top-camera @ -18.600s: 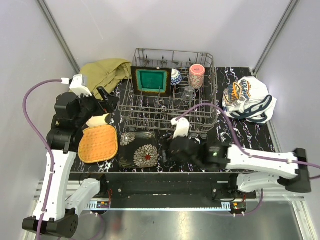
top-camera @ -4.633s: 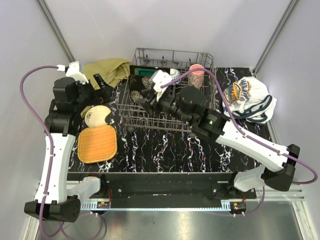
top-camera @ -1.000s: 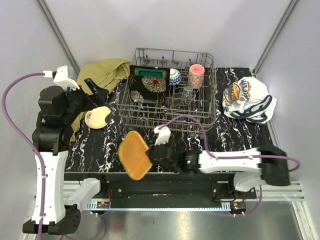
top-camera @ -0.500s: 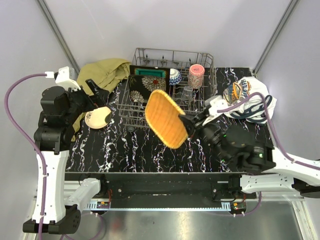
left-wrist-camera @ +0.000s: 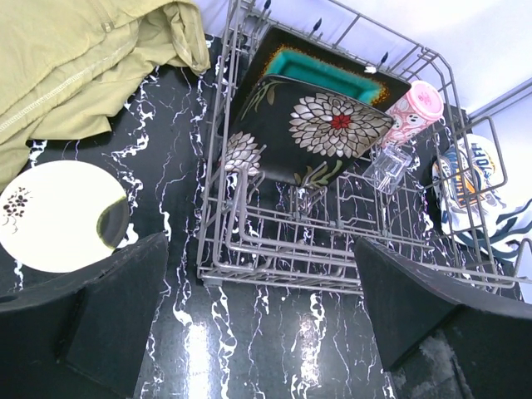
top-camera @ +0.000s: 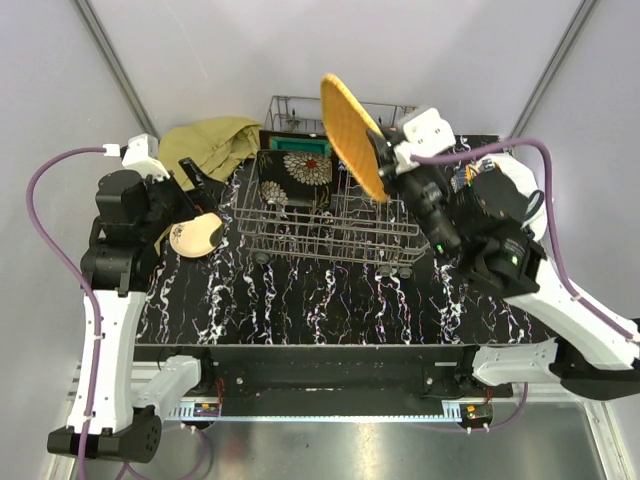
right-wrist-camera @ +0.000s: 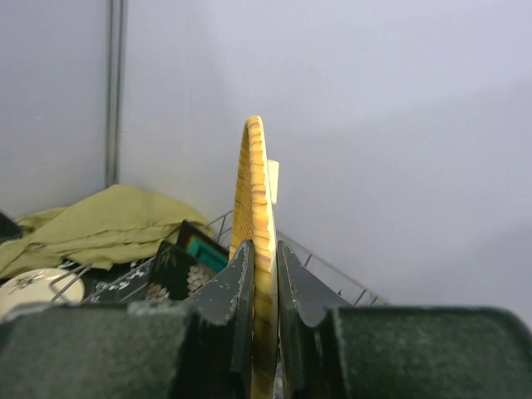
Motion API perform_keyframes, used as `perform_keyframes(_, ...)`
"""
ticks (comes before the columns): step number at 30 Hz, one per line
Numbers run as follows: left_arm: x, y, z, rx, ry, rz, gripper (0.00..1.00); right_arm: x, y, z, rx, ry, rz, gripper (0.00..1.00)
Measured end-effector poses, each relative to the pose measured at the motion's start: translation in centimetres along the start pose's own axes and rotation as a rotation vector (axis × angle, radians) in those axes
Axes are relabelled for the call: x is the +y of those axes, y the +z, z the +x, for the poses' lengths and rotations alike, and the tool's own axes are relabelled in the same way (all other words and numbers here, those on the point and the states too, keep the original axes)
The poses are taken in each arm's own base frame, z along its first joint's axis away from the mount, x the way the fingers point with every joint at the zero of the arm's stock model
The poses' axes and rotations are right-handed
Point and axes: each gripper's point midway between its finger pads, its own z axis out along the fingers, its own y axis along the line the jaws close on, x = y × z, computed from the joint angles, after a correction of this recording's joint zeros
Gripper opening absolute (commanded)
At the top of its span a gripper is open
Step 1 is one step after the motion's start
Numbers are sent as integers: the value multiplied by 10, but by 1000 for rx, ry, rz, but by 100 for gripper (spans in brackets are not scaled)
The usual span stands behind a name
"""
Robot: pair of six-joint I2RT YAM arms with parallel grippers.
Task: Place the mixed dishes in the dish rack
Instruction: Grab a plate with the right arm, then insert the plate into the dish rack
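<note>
Here the right gripper (top-camera: 385, 163) is clenched on the orange woven-look square plate (top-camera: 349, 132), its two fingers pinching one edge. The plate stands on edge and rises straight up out of the jaws, well above them; in the right wrist view it shows as a thin striped rim between the dark fingers (right-wrist-camera: 237, 287). Gripper and plate hang in the air over the dish rack (top-camera: 330, 238), which lies below the fingers, toward their left.

Down to the left of that gripper, inside the rack, the teal square plate (left-wrist-camera: 332, 71) leans at the far end, and a dark floral plate (left-wrist-camera: 316, 133) leans just in front of it, touching it. The pink cup (left-wrist-camera: 416, 112) and the clear glass (left-wrist-camera: 388, 166) sit in the rack to the right of those plates, just beside each other.

The left gripper (left-wrist-camera: 262, 245) is spread wide and holds nothing. It hovers above the black marbled table (top-camera: 330, 290), with the near left corner of the rack showing between its fingers. The cream round plate (left-wrist-camera: 58, 216) lies flat on the table just outside its left finger, apart from the rack. Beyond that plate is the olive-yellow cloth (left-wrist-camera: 91, 58), bunched against the rack's left side. The white printed cloth (left-wrist-camera: 465, 187) lies past the right finger, on the far side of the rack.
</note>
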Motion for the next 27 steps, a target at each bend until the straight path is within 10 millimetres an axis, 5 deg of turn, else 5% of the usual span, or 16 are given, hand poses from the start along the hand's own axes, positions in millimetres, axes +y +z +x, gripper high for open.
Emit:
perform_keyframes(5,1,5,1,6,-2,-1,99,1,46,10,1,-82,-31,0)
perform_keyframes(11,1,9,-1,1,-1,1,99,-10,99,81,103,-154,-199,0)
perform_keyframes(17,3,16,0,7,8,-2,99,-15,113,134,165,-129,-434,0)
perform_keyframes(27,9,31,2,26,20,-18,99,29,127,153,88,-3,-777,0)
